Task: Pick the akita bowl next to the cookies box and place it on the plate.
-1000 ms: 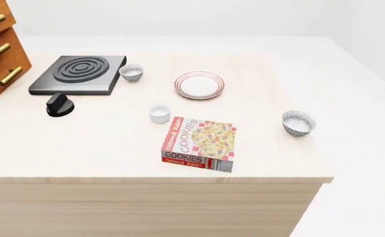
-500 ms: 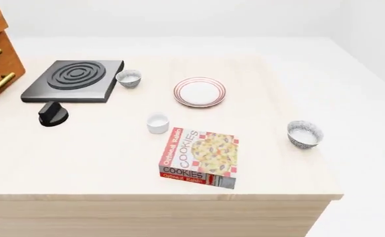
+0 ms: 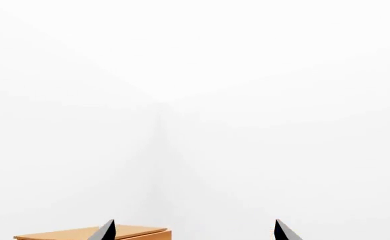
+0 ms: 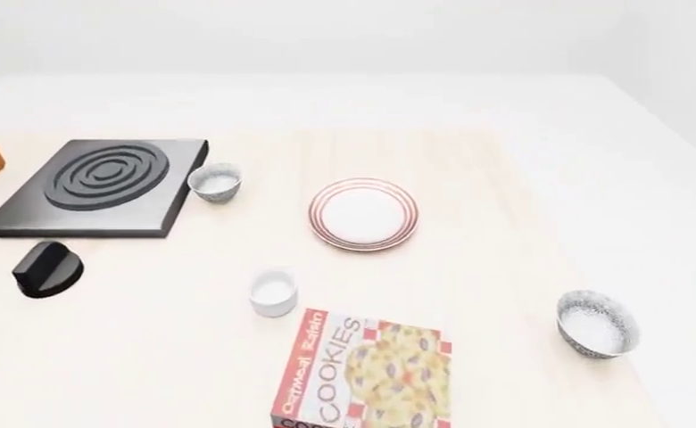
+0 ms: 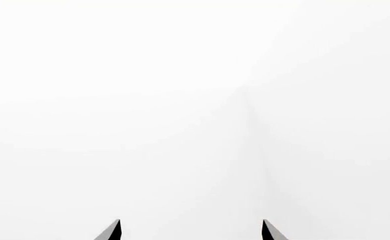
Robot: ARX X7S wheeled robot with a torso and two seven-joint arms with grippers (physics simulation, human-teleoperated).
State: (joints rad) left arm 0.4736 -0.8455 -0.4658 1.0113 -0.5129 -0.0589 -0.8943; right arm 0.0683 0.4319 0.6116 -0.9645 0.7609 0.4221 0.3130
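Akita bowl (image 4: 597, 324) right of cookies box (image 4: 366, 374) — apart; grippers seemingly open (tips only).

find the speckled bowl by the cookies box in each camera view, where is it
Head view: the akita bowl stands at lower right on the table, to the right of the cookies box and apart from it; the plate lies up and left of it.
Left wrist view: not in it; only pincer tips, wall and a wooden cabinet top.
Right wrist view: not in it; only pincer tips and wall.
Shared landmark: only the white wall.
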